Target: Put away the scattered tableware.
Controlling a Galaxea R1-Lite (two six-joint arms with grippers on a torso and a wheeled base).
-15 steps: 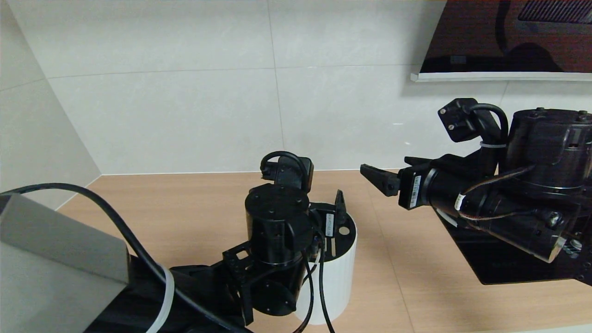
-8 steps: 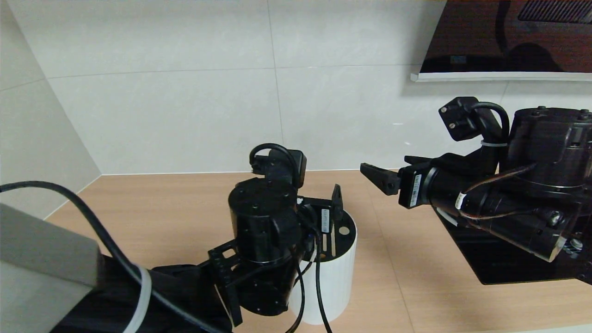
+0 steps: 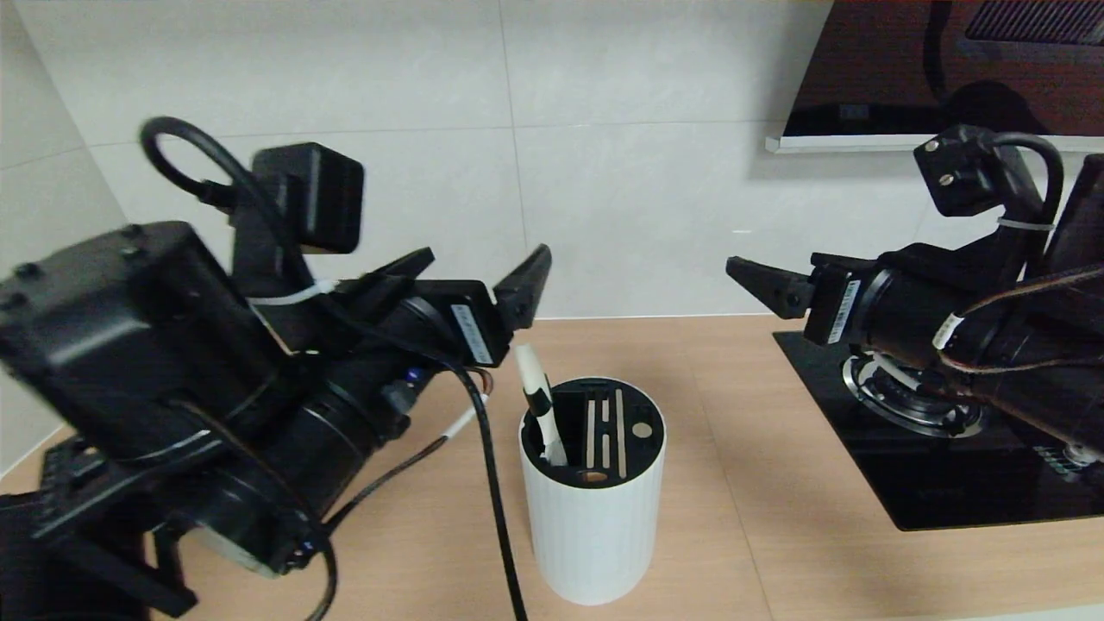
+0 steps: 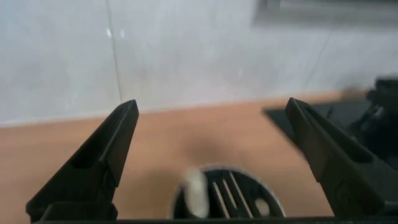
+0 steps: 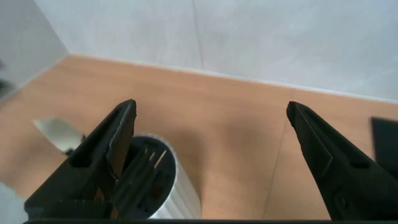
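**Desk:** Where's the tableware?

**Me:** I see one piece, a white handle (image 3: 536,392) with black bands, standing in the white holder (image 3: 595,509). It sits in the large opening at the 9 o'clock side of the holder's black top and leans toward 11 o'clock. I can't tell what kind of utensil it is, because its working end is down inside.

**Desk:** And the holder itself?

**Me:** It stands upright on the wooden counter (image 3: 759,535), at 6 o'clock in my head view. The narrow slots and a small round hole in its top lie at 3 o'clock from the handle.

**Desk:** Left side?

**Me:** My left gripper (image 3: 485,254) hangs above the counter at about 10 o'clock from the holder. It is apart from the handle, whose tip is just below the nearer fingertip. The fingers are spread wide with nothing in them. Through that gap, my left wrist view looks down on the holder's top.

**Desk:** Right side?

**Me:** My right gripper (image 5: 211,106) is up at 2 o'clock from the holder, well apart from it, on the side of the black cooktop (image 3: 949,492). Its fingers are also spread wide and hold nothing. Between them I see counter and part of the holder.

**Desk:** Anything else?

**Me:** There is a round burner (image 3: 906,401) on the cooktop, a pale tiled wall (image 3: 604,172) at 12 o'clock and a dark range hood (image 3: 949,69) at 1 o'clock.
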